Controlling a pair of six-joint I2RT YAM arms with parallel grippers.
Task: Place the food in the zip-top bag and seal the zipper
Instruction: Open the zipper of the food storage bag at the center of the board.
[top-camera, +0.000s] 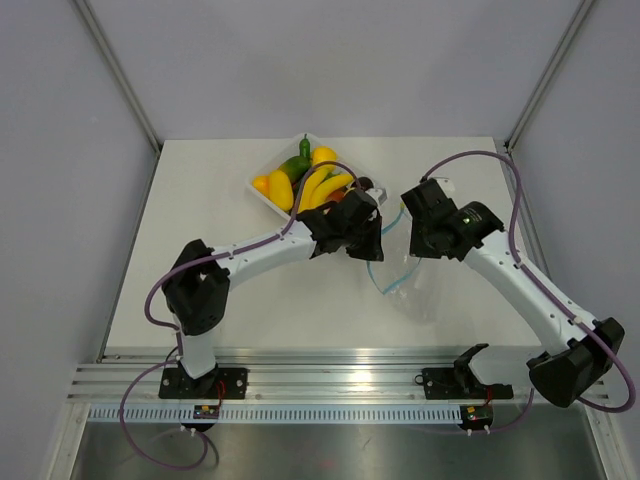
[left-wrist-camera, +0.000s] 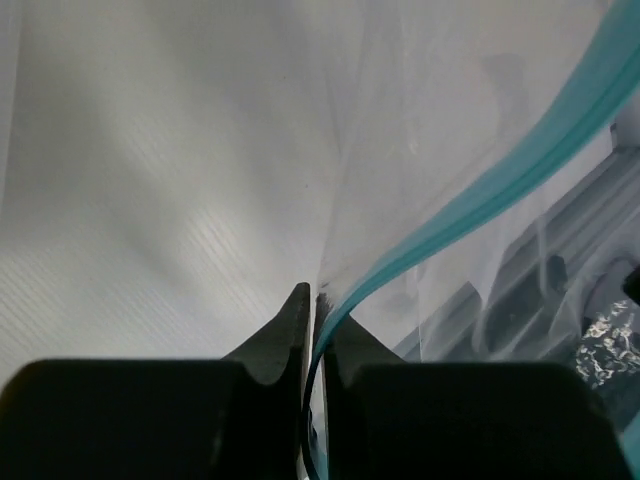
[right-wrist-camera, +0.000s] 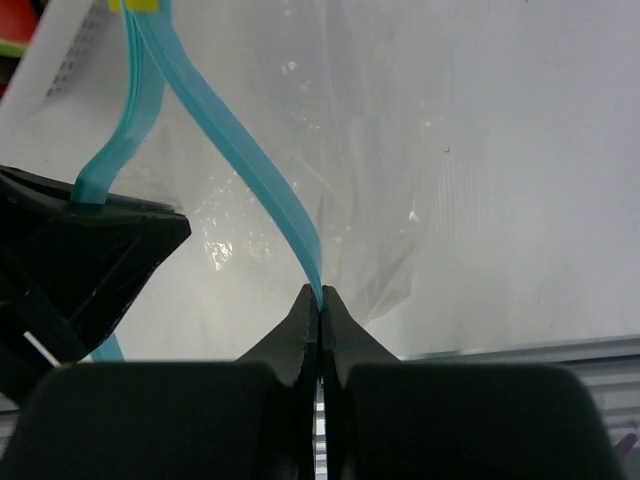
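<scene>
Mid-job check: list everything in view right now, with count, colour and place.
food: several pieces, mostly yellow, two green, one reddish, all in the tray
tray: one, white, far middle of the table
zip-top bag: one, clear, between the grippers, looks empty
zipper: one, light blue, along the bag's mouth
table: one, white
left gripper: one, black, shut on the zipper
right gripper: one, black, shut on the zipper
</scene>
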